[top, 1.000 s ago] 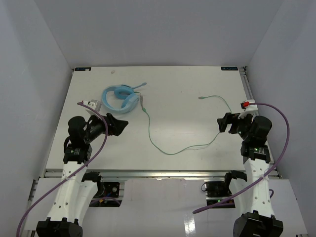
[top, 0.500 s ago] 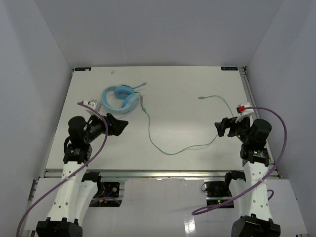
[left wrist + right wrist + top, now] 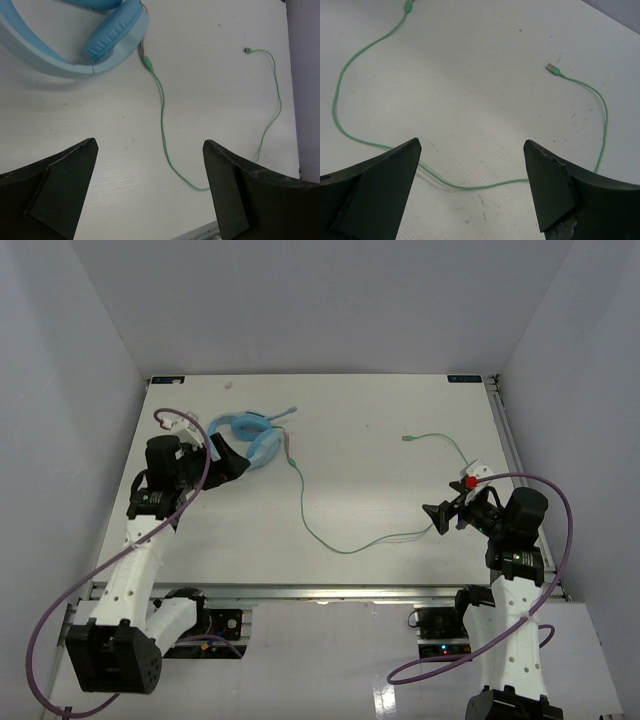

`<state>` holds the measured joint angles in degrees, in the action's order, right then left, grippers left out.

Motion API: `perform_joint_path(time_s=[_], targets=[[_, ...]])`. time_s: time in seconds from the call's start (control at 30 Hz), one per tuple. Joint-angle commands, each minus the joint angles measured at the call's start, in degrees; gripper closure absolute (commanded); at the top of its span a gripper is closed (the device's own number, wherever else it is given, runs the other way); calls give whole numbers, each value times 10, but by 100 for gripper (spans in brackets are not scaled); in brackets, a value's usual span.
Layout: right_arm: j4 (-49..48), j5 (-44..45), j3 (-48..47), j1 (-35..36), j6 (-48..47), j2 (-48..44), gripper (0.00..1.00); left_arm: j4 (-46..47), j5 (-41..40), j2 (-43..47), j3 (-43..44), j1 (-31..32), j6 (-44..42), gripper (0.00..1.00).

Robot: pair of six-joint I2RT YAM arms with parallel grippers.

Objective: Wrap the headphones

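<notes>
I find bright, even light over my bench (image 3: 350, 410); shadows soft and faint; glare strip along its near edge; wrist views sharp.

1. The left arm (image 3: 135, 575) has white links and black motor housings at its joints.
2. The right arm (image 3: 512, 640) has the same white-and-black build.
3. A thick purple cable (image 3: 570, 530) loops off each arm.
4. A red-and-white tab (image 3: 470, 480) sits on the right wrist.
5. The left gripper (image 3: 150, 145) and right gripper (image 3: 470, 144) have matte black, wedge-shaped fingers (image 3: 55, 187).

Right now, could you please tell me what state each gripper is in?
Left gripper: open, holding nothing, just short of the headphones.
Right gripper: open, holding nothing, above the green cable.
</notes>
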<state>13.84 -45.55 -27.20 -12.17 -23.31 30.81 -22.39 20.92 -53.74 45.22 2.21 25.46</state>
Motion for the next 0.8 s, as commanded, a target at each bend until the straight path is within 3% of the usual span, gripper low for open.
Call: perform_joint_path(time_s=[0.0, 0.2, 0.33, 0.5, 0.67, 0.77], targets=[[11, -17, -3, -2, -16, -1, 10, -75, -62, -90, 106, -6, 6, 2], [18, -20, -8, -2, -17, -3, 10, -90, -120, -189, 228, -19, -67, 2], [19, -17, -7, -2, -16, -17, 10, -109, -167, -290, 304, -21, -162, 2], [19, -21, -7, -2, -16, -29, 10, -124, -200, -387, 402, -21, -231, 9], [19, -20, -7, -2, -15, -32, 10, -130, -220, -440, 447, -21, -309, 10], [16, -21, -9, -2, -13, -33, 10, -123, -218, -454, 425, -21, -330, 10]])
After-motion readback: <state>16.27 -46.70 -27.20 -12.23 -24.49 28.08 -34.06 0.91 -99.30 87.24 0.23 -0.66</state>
